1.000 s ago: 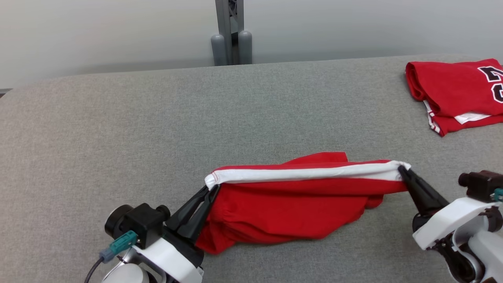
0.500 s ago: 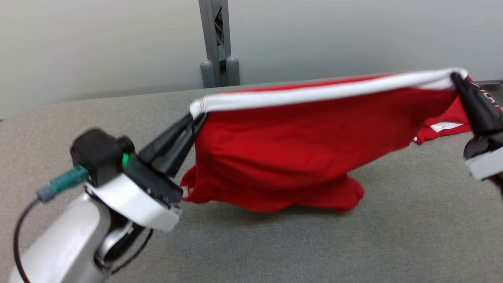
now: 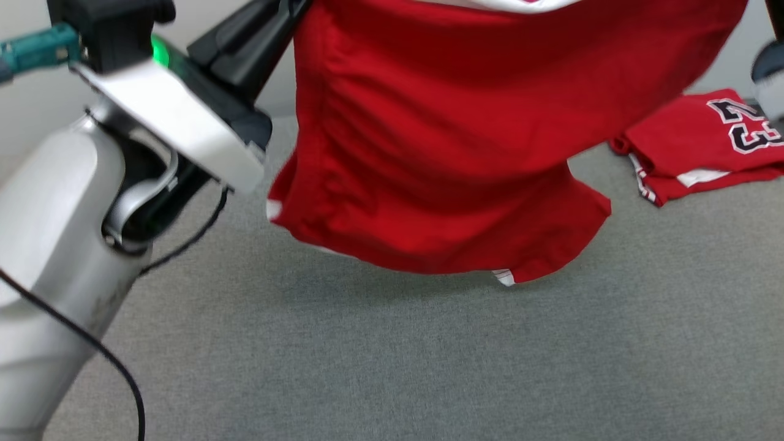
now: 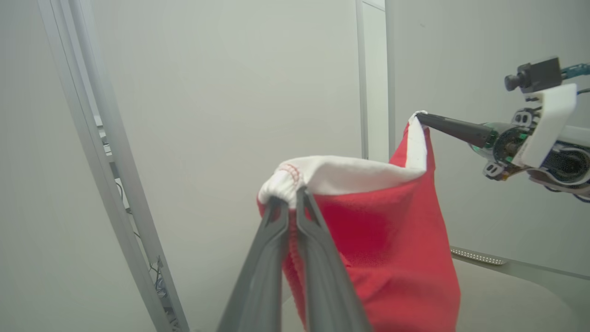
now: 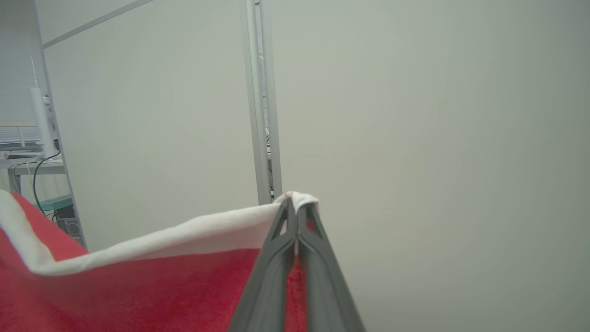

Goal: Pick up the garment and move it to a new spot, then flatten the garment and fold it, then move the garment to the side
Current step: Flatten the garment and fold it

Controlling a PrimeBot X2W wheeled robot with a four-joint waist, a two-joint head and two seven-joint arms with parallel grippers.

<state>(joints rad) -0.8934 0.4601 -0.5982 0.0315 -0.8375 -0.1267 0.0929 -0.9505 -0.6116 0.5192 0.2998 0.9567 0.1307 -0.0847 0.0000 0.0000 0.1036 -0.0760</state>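
The garment (image 3: 441, 122) is red with a white band (image 4: 350, 173) along its top edge. It hangs stretched between my two grippers, lifted above the grey table (image 3: 429, 355), its lower hem loose just over the surface. My left gripper (image 4: 289, 200) is shut on one end of the band; its dark fingers (image 3: 245, 37) show at the upper left of the head view. My right gripper (image 5: 295, 207) is shut on the other end (image 4: 417, 117). The head view's top edge cuts off the band.
A second red jersey (image 3: 704, 144) with the number 23 lies folded at the table's far right. A metal post (image 5: 262, 106) stands against the pale wall behind the table. My left forearm (image 3: 55, 233) fills the near left.
Both grippers have risen with the garment, which has come up off the table and now hangs between them. The head camera has shifted as well.
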